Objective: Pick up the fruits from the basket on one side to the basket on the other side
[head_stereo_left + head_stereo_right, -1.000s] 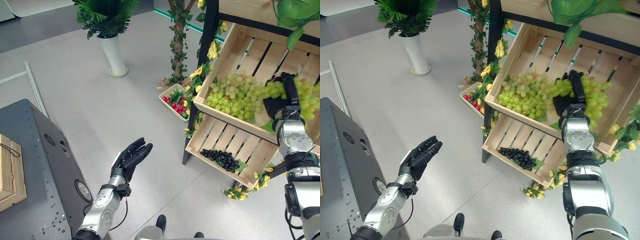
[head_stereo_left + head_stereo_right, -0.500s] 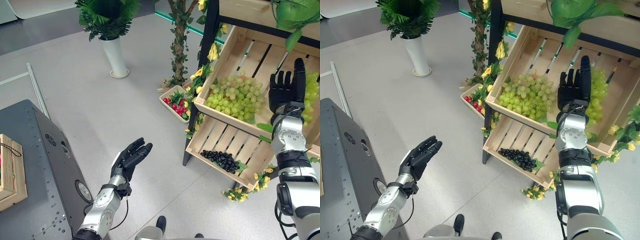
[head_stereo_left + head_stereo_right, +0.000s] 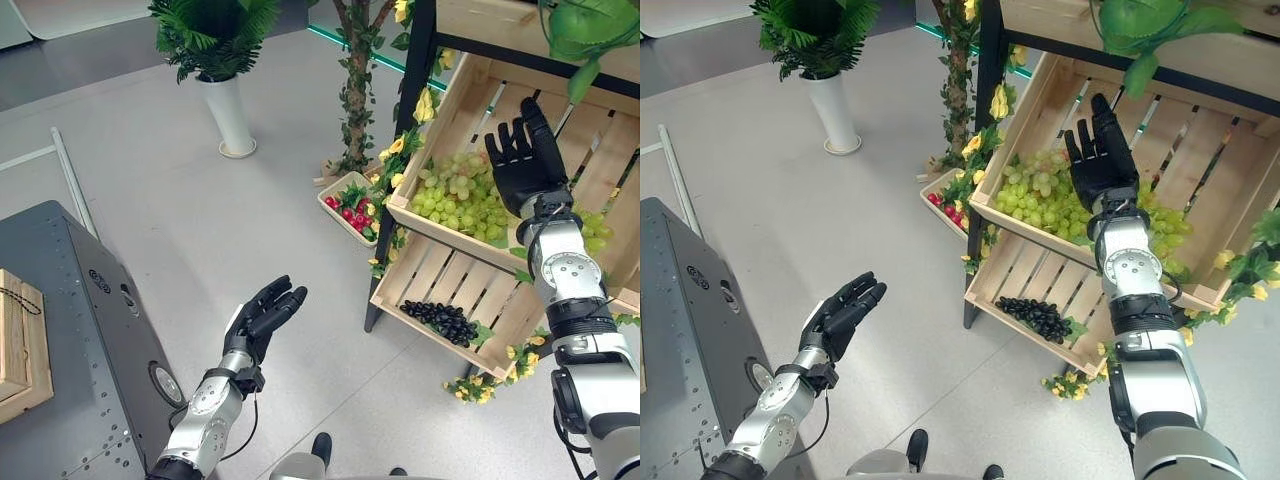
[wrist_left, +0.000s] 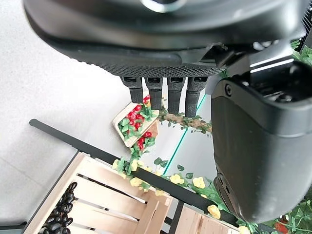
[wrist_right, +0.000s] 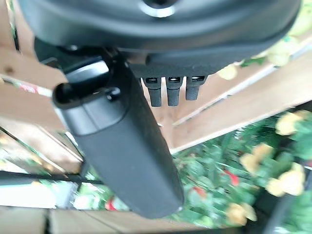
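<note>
Grapes [image 3: 455, 200], right hand [image 3: 520, 165] raised, fingers [image 3: 533, 118] straight

upper crate [image 3: 470, 95]: pale slatted wood, matt | rack frame [image 3: 415, 60]: black metal | green grapes [image 3: 455, 195]: smooth, slightly glossy | plant pot [image 3: 228, 110]: white, smooth | floor [image 3: 200, 220]: grey, smooth

From the head we are looking down through both eye views at the floor and the wooden crate shelf [image 3: 470, 250] to our right, the two views sharing nearly the same scene from slightly offset spots. The left wrist view is sitting right behind the left hand [image 4: 165, 92], facing past its fingers toward the small tray of red fruit [image 4: 134, 129]. The right wrist view is looking along the right hand [image 5: 168, 90], very near wooden slats [image 5: 234, 112].
</note>
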Controlling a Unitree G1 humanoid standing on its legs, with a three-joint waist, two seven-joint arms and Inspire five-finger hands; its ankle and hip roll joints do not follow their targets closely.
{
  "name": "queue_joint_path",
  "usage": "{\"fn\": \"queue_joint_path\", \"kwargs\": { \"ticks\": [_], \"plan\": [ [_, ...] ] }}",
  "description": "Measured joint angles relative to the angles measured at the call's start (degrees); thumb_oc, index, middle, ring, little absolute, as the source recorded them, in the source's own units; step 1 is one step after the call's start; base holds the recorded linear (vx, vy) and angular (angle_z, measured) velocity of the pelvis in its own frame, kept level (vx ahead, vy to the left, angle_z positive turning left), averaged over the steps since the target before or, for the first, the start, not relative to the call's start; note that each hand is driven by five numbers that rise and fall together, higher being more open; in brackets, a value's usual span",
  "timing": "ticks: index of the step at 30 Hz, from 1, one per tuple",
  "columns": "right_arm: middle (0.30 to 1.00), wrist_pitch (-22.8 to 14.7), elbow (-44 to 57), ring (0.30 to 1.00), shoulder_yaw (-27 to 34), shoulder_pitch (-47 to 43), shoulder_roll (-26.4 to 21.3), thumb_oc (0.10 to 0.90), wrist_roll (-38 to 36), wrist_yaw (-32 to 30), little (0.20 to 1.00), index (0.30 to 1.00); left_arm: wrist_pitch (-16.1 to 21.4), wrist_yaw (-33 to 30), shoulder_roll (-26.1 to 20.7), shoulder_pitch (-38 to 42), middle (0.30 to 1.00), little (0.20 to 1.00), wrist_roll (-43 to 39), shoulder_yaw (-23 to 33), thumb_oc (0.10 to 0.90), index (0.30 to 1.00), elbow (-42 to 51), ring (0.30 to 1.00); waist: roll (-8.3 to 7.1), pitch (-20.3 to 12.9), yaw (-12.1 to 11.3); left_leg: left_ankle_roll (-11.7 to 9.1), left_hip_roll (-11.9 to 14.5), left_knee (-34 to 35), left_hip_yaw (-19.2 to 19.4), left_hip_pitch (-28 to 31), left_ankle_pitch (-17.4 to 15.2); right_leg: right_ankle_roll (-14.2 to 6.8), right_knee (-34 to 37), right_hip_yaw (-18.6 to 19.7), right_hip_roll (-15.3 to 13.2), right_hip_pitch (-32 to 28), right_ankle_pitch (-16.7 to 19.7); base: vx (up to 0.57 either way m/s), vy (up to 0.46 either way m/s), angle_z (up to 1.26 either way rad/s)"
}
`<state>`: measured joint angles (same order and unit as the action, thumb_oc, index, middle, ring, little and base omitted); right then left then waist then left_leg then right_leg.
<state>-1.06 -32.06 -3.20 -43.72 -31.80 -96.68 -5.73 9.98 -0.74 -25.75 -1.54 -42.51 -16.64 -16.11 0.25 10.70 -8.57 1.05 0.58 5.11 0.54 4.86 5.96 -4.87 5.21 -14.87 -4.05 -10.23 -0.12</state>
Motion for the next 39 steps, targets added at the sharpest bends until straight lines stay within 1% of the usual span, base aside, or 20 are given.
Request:
{"fn": "queue_joint_path", "kwargs": {
  "ticks": [3, 5, 6, 7, 8, 11, 14, 16, 20, 21, 23, 24, 25, 28, 31, 34, 35, 36, 37, 39],
  "plan": [
    [0.900, 3.31, 1.84, 0.900, -2.40, 0.01, -0.09, 0.800, 5.29, 0.41, 0.900, 0.900, 0.00, 0.00, 0.15, 0.00, 0.900, 0.900, 0.02, -0.10, 0.800, 0.900, 0.00, 0.900, -0.43, -0.25, 0.23, -0.01, 0.06, 0.00, 0.10, -0.01, -0.01, 0.00, 0.00, 0.04, 0.04, 0.05, 0.00, 0.00, 0.000, 0.00],
    [0.900, 5.73, 4.64, 0.900, -5.80, 0.06, -0.18, 0.800, 12.69, 1.76, 0.900, 0.900, 0.01, 0.00, 0.20, -0.04, 0.900, 0.900, 0.14, -0.10, 0.800, 0.900, 0.00, 0.900, -0.84, -0.43, 0.82, -0.02, 0.07, 0.00, 0.20, -0.09, -0.02, 0.00, 0.00, 0.12, 0.05, 0.19, 0.00, 0.00, 0.000, 0.00],
    [0.900, 6.12, 5.54, 0.900, -6.81, 0.11, -0.18, 0.800, 15.87, 2.58, 0.900, 0.900, 0.01, -0.02, 0.19, -0.03, 0.900, 0.900, 0.19, -0.10, 0.800, 0.900, 0.00, 0.900, -0.95, -0.50, 1.03, -0.01, 0.08, 0.00, 0.24, -0.13, -0.02, 0.00, 0.00, 0.15, 0.05, 0.24, 0.00, 0.00, 0.000, 0.00],
    [0.900, 6.53, 7.69, 0.900, -8.37, 0.44, -0.25, 0.800, 22.35, 3.36, 0.900, 0.900, 0.01, -0.15, 0.20, -0.02, 0.900, 0.900, 0.26, -0.09, 0.800, 0.900, 0.00, 0.900, -1.16, -0.60, 1.26, 0.00, 0.08, 0.00, 0.32, -0.17, -0.03, 0.00, 0.00, 0.19, 0.04, 0.32, 0.00, 0.00, 0.000, 0.00],
    [0.900, 6.56, 8.70, 0.900, -9.17, 0.57, -0.36, 0.800, 25.60, 3.63, 0.900, 0.900, 0.01, -0.42, 0.22, -0.02, 0.900, 0.900, 0.41, -0.09, 0.800, 0.900, 0.00, 0.900, -1.25, -0.63, 1.34, 0.01, 0.08, 0.00, 0.45, -0.17, -0.04, 0.00, 0.00, 0.26, 0.03, 0.37, 0.00, -0.01, -0.023, -0.04],
    [0.900, 6.54, 13.58, 0.900, -11.26, 2.35, -0.73, 0.800, 39.87, 4.76, 0.900, 0.900, 0.01, -2.15, 0.46, 0.00, 0.900, 0.900, 1.89, -0.06, 0.800, 0.900, 0.05, 0.900, -1.56, -0.75, 1.48, 0.06, 0.10, 0.00, 1.20, -0.22, -0.08, -0.07, 0.00, 0.63, -0.03, 0.63, 0.05, -0.01, -0.026, -0.07],
    [0.900, 6.12, 18.10, 0.900, -11.23, 5.88, -0.90, 0.800, 47.95, 4.63, 0.900, 0.900, 0.01, -3.31, 0.55, -0.06, 0.900, 0.900, 2.46, -0.05, 0.800, 0.900, 0.43, 0.900, -1.62, -0.77, 1.52, 0.09, 0.09, 0.00, 1.27, -0.23, -0.10, -0.08, 0.00, 0.71, -0.04, 0.67, 0.05, 0.00, 0.000, 0.00],
    [0.900, 5.38, 21.75, 0.900, -11.33, 9.74, -0.85, 0.800, 55.04, 4.44, 0.900, 0.900, 0.01, -4.24, 0.97, -0.05, 0.900, 0.900, 2.49, 0.08, 0.800, 0.900, 0.47, 0.900, -1.63, -0.77, 1.70, 0.11, 0.10, 0.00, 1.38, -0.23, -0.12, -0.08, 0.00, 0.83, -0.04, 0.72, 0.05, 0.00, 0.000, 0.00],
    [0.900, 2.30, 26.56, 0.900, -11.86, 16.41, -0.73, 0.800, 66.85, 1.63, 0.900, 0.900, 0.01, -5.97, 1.93, -0.14, 0.900, 0.900, 2.51, 0.24, 0.800, 0.900, 0.54, 0.900, -1.63, -0.76, 2.45, 0.19, 0.10, 0.01, 1.48, -0.35, -0.18, -0.11, 0.00, 1.57, -0.03, 0.99, 0.10, -0.02, -0.011, -0.03],
    [0.900, 2.05, 27.17, 0.900, -11.86, 17.15, -0.72, 0.800, 67.68, 1.31, 0.900, 0.900, 0.01, -6.16, 2.01, -0.15, 0.900, 0.900, 2.53, 0.29, 0.800, 0.900, 0.57, 0.900, -1.63, -0.76, 2.73, 0.19, 0.10, 0.01, 1.49, -0.39, -0.18, -0.13, 0.00, 1.60, -0.04, 1.08, 0.11, -0.03, -0.016, -0.05],
    [0.900, -1.69, 30.72, 0.900, -11.62, 22.21, -0.66, 0.800, 71.97, 0.08, 0.900, 0.900, 0.01, -6.48, 2.55, -0.80, 0.900, 0.900, 3.78, 1.14, 0.800, 0.900, 2.02, 0.900, -1.63, -0.76, 3.37, 0.23, 0.11, 0.02, 1.81, -0.59, -0.21, -0.17, 0.00, 1.76, -0.08, 1.46, 0.14, -0.03, -0.020, -0.07],
    [0.900, -2.80, 32.05, 0.900, -11.48, 24.24, -0.63, 0.800, 72.47, 0.15, 0.900, 0.900, 0.01, -6.67, 2.77, -0.84, 0.900, 0.900, 4.22, 1.45, 0.800, 0.900, 2.45, 0.900, -1.63, -0.76, 3.60, 0.24, 0.13, 0.02, 1.84, -0.67, -0.22, -0.17, 0.00, 1.76, -0.08, 1.53, 0.14, -0.03, -0.029, -0.05],
    [0.900, -3.77, 33.44, 0.900, -11.65, 26.66, -0.53, 0.800, 73.58, 1.04, 0.900, 0.900, 0.02, -6.90, 2.93, -0.85, 0.900, 0.900, 4.70, 1.95, 0.800, 0.900, 2.76, 0.900, -1.63, -0.76, 4.09, 0.25, 0.14, 0.03, 1.85, -0.74, -0.23, -0.18, 0.00, 1.75, -0.08, 1.61, 0.14, 0.00, 0.000, 0.00],
    [0.900, -4.45, 34.07, 0.900, -12.04, 29.94, -0.57, 0.800, 73.75, 5.09, 0.900, 0.900, 0.02, -7.30, 3.07, -0.79, 0.900, 0.900, 5.48, 2.78, 0.800, 0.900, 2.83, 0.900, -1.63, -0.76, 4.95, 0.20, 0.25, 0.04, 2.10, -0.71, -0.30, -0.19, 0.00, 1.79, -0.03, 1.67, 0.14, -0.01, -0.044, -0.05],
    [0.900, -6.01, 34.16, 0.900, -12.39, 31.23, -0.76, 0.800, 73.63, 7.93, 0.900, 0.900, 0.02, -7.84, 3.64, -0.85, 0.900, 0.900, 5.88, 4.11, 0.800, 0.900, 3.15, 0.900, -1.61, -0.77, 5.08, 0.17, 0.31, 0.03, 2.11, -0.67, -0.32, -0.19, 0.01, 1.79, 0.01, 1.67, 0.14, 0.00, -0.043, 0.00],
    [0.900, -6.83, 35.10, 0.900, -13.29, 33.53, -0.08, 0.800, 72.27, 13.26, 0.900, 0.900, 0.44, -9.25, 4.44, -1.00, 0.900, 0.900, 6.25, 5.72, 0.800, 0.900, 3.92, 0.900, -1.61, -0.76, 4.79, 0.14, 0.30, 0.03, 2.10, -0.67, -0.36, -0.16, 0.09, 1.76, 0.00, 1.67, 0.11, -0.01, -0.039, 0.00],
    [0.900, -6.85, 35.15, 0.900, -14.25, 34.67, 0.64, 0.800, 70.85, 16.79, 0.900, 0.900, 0.96, -10.50, 4.79, -1.00, 0.900, 0.900, 6.29, 6.13, 0.800, 0.900, 4.16, 0.900, -1.60, -0.76, 4.63, 0.13, 0.29, 0.03, 2.08, -0.70, -0.38, -0.15, 0.19, 1.75, 0.00, 1.68, 0.10, -0.01, -0.037, 0.01],
    [0.900, -6.85, 35.14, 0.900, -15.21, 35.09, 0.92, 0.800, 70.69, 18.41, 0.900, 0.900, 1.08, -11.00, 4.80, -1.01, 0.900, 0.900, 6.31, 6.19, 0.800, 0.900, 4.34, 0.900, -1.60, -0.76, 4.52, 0.13, 0.29, 0.03, 2.04, -0.74, -0.39, -0.15, 0.19, 1.72, 0.00, 1.68, 0.09, -0.02, -0.064, 0.03],
    [0.900, -6.87, 35.13, 0.900, -16.95, 35.77, 1.18, 0.800, 68.94, 21.10, 0.900, 0.900, 1.46, -11.86, 4.95, -1.01, 0.900, 0.900, 6.43, 6.28, 0.800, 0.900, 4.46, 0.900, -1.60, -0.76, 4.40, 0.12, 0.29, 0.03, 1.93, -0.80, -0.39, -0.14, 0.20, 1.60, 0.00, 1.66, 0.08, -0.01, -0.044, 0.04],
    [0.900, -6.86, 35.13, 0.900, -20.17, 36.47, 1.24, 0.800, 68.56, 25.05, 0.900, 0.900, 2.24, -13.21, 5.55, -1.07, 0.900, 0.900, 6.94, 6.33, 0.800, 0.900, 4.46, 0.900, -1.60, -0.76, 4.24, 0.11, 0.25, 0.02, 1.63, -0.91, -0.37, -0.14, 0.20, 1.41, 0.01, 1.66, 0.08, 0.00, -0.058, 0.07]
  ]
}}
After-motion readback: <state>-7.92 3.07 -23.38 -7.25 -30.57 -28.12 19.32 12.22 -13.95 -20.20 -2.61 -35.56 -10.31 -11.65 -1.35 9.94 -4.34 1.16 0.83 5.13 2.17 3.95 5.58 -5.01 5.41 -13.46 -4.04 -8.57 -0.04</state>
